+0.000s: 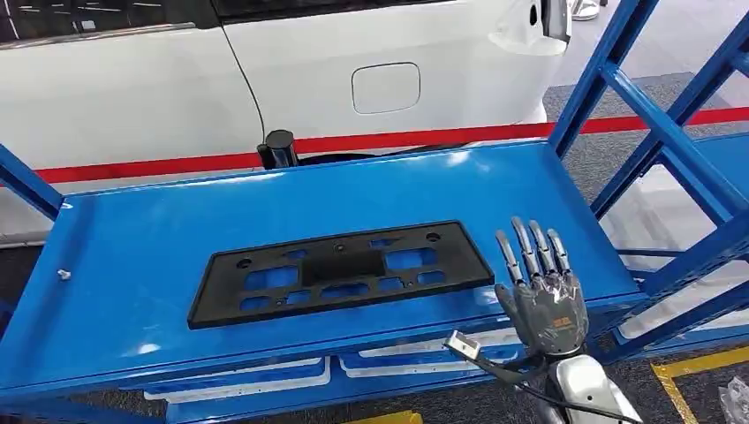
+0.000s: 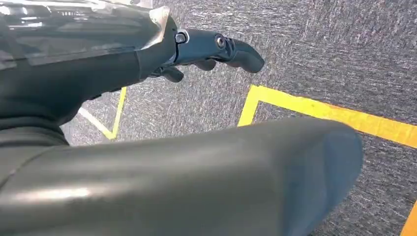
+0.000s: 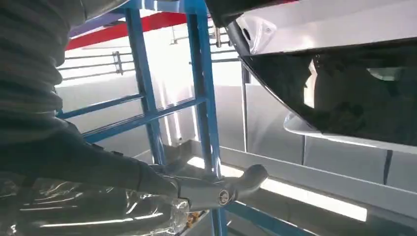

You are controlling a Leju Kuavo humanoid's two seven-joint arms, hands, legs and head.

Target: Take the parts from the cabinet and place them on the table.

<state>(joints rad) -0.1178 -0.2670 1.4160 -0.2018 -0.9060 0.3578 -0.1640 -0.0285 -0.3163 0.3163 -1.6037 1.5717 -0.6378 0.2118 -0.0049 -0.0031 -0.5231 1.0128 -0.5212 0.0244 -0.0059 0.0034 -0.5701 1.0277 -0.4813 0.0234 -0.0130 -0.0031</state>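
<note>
A flat black plastic part (image 1: 340, 272) with several cut-outs lies on the blue shelf (image 1: 132, 265) of the cabinet, near its front edge. My right hand (image 1: 540, 287) is raised just right of the part, at the shelf's front right corner, fingers straight and spread, holding nothing. It is apart from the part. In the right wrist view the right hand (image 3: 147, 191) has its index finger extended in front of the blue frame. In the left wrist view my left hand (image 2: 206, 49) hangs over the grey carpet with its fingers apart and nothing in it.
Blue cabinet uprights and diagonal braces (image 1: 654, 115) stand at the right. A white car (image 1: 265, 71) is parked behind the cabinet, beyond a red barrier belt (image 1: 397, 139). A small black post (image 1: 279, 148) stands behind the shelf. Yellow floor tape (image 2: 319, 110) marks the carpet.
</note>
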